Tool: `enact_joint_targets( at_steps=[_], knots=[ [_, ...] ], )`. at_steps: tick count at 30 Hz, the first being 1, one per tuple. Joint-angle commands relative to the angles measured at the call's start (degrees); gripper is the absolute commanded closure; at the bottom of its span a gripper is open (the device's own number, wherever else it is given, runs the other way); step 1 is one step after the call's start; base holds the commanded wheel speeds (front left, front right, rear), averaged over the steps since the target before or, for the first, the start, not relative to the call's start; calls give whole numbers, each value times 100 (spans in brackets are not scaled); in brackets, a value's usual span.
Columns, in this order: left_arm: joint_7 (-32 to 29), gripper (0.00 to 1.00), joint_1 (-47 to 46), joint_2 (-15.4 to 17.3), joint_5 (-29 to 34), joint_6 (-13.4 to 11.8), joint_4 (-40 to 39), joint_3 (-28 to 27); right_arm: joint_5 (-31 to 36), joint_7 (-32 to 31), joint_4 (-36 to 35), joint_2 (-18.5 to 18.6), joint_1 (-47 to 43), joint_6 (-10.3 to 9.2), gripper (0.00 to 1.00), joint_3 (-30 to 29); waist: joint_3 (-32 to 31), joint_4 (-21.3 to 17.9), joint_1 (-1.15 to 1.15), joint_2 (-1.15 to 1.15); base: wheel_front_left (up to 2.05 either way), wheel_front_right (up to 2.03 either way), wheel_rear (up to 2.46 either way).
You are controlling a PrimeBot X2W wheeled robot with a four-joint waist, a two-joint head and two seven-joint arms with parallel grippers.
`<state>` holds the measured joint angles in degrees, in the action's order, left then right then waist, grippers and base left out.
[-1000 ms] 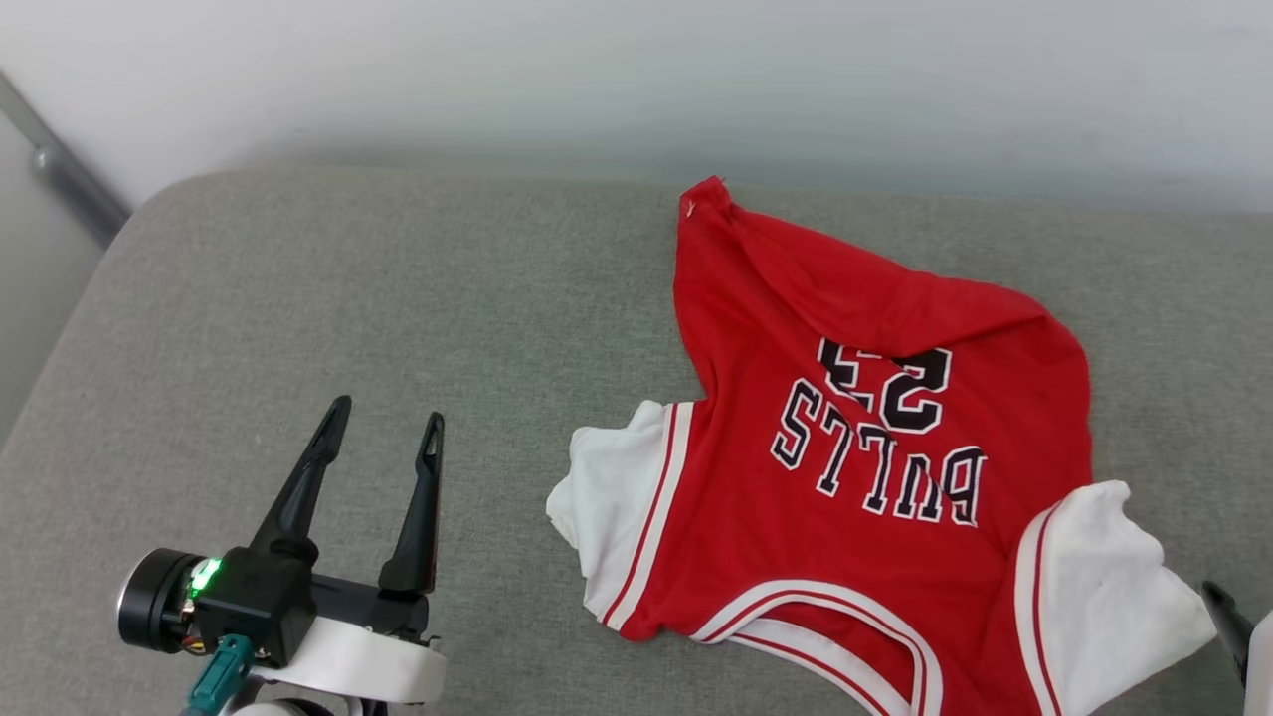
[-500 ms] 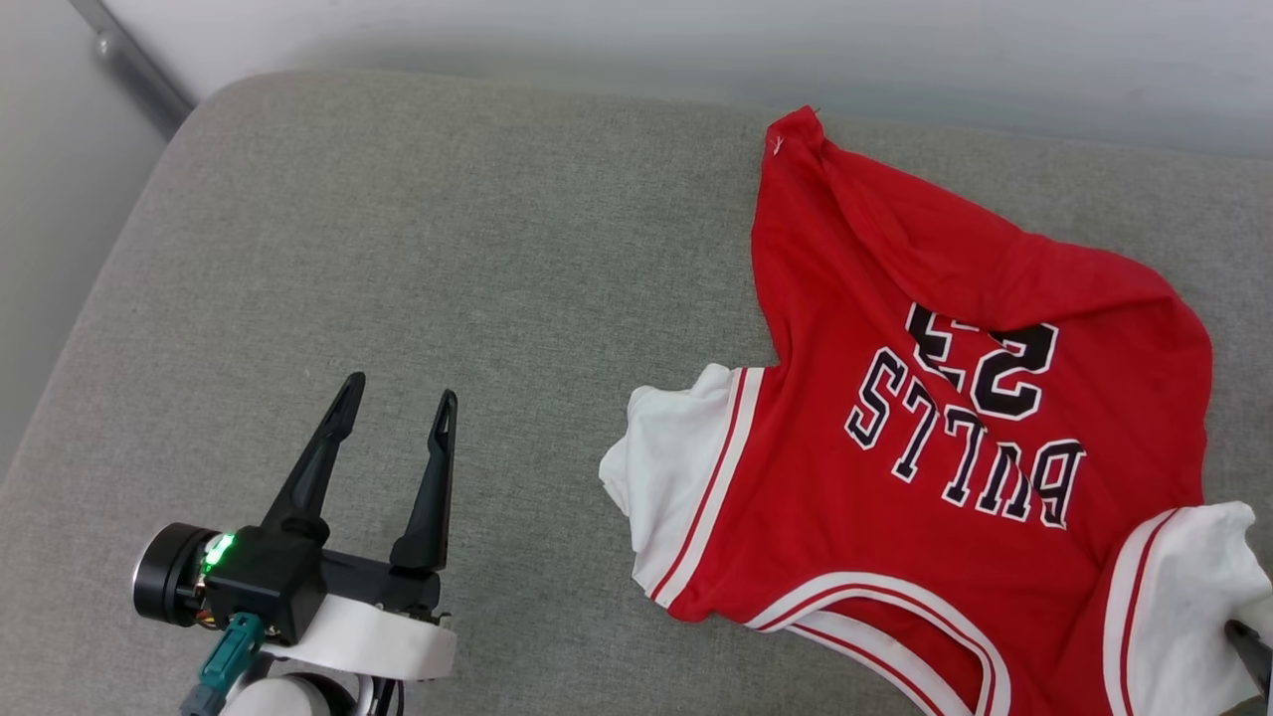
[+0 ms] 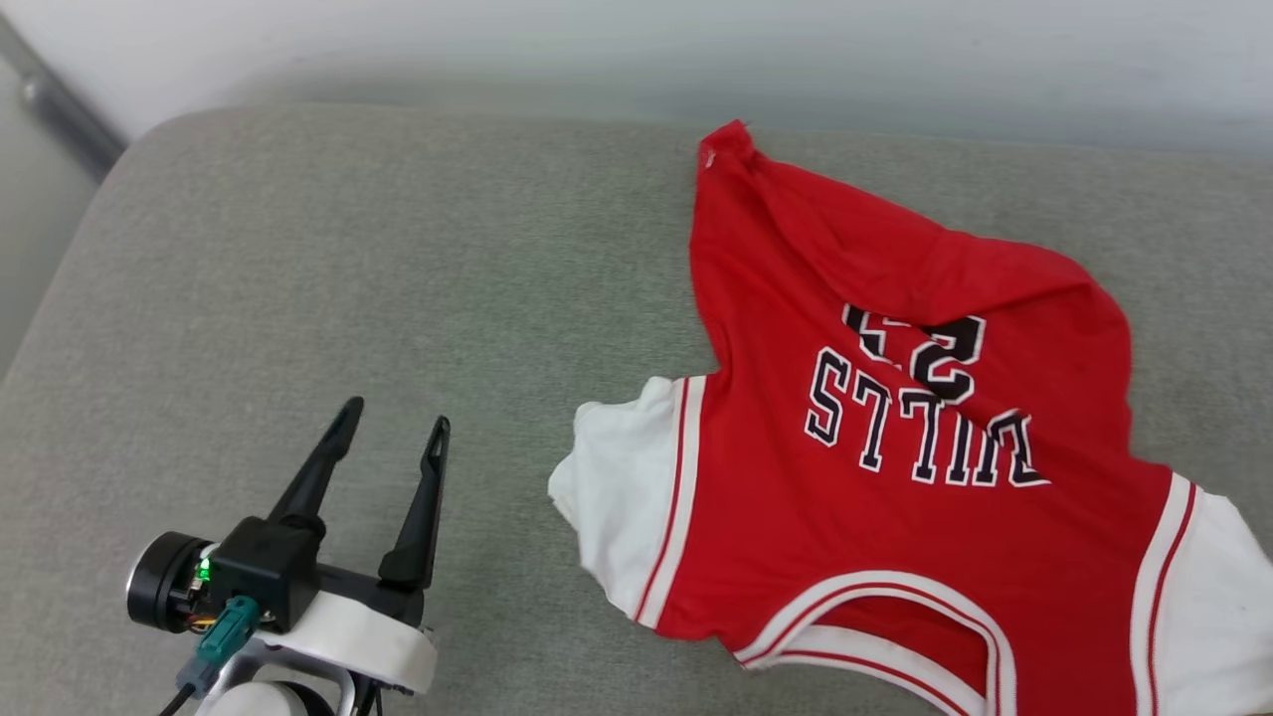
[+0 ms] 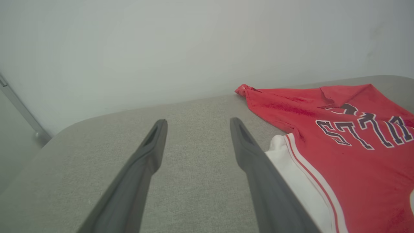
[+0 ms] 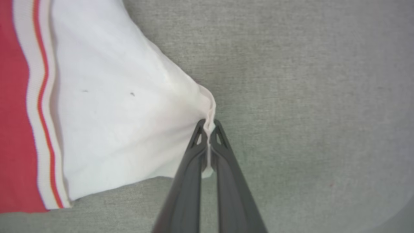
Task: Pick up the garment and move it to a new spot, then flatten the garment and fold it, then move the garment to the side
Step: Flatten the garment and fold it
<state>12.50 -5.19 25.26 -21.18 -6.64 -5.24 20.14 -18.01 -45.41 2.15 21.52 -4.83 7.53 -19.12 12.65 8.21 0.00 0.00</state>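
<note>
The garment (image 3: pixel 895 418), a red jersey with white sleeves and black lettering, lies rumpled on the right half of the grey cushion (image 3: pixel 398 249). In the right wrist view my right gripper (image 5: pixel 208 124) is shut on the edge of the garment's (image 5: pixel 113 113) white sleeve, cloth pinched between the tips. My left gripper (image 3: pixel 393 428) stands open at the lower left, apart from the garment's near white sleeve (image 3: pixel 622 477). From the left wrist, my left gripper (image 4: pixel 197 124) points over bare cushion, the garment (image 4: pixel 339 129) to its right.
A pale wall (image 3: pixel 636 50) runs along the far edge of the cushion. A grey metal bar (image 3: pixel 60 109) slants at the upper left corner. The cushion's rounded left edge (image 3: pixel 60 298) drops off beside my left arm.
My right gripper has shut on the white sleeve edge. The garment's right side is pulled out flatter. The head camera has swung, shifting the whole picture. The left gripper stays open.
</note>
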Motion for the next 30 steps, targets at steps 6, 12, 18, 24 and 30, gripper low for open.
enact_joint_targets(
  at_steps=[6,12,18,24,30],
  knots=[
    [-959,0,53,234,-272,170,-67,162,-74,-298,-418,55,-290,-7,100,-334,-29,-448,0,0,0,0,0],
    [-2328,0,1,440,-587,472,-35,579,-167,-608,-773,14,-436,-7,100,-241,66,-700,0,0,0,0,0],
    [-3352,0,-293,606,-838,684,-181,801,-167,-663,-942,-100,-344,-7,100,-192,187,-819,0,0,0,0,0],
    [-3973,0,-600,628,-915,643,-38,875,-172,-623,-987,-172,-195,-7,100,-59,310,-921,0,0,0,0,0],
    [-4192,0,-758,589,-855,537,215,944,-168,-560,-1000,-224,-94,-6,100,66,441,-1007,0,0,0,0,0]
  ],
)
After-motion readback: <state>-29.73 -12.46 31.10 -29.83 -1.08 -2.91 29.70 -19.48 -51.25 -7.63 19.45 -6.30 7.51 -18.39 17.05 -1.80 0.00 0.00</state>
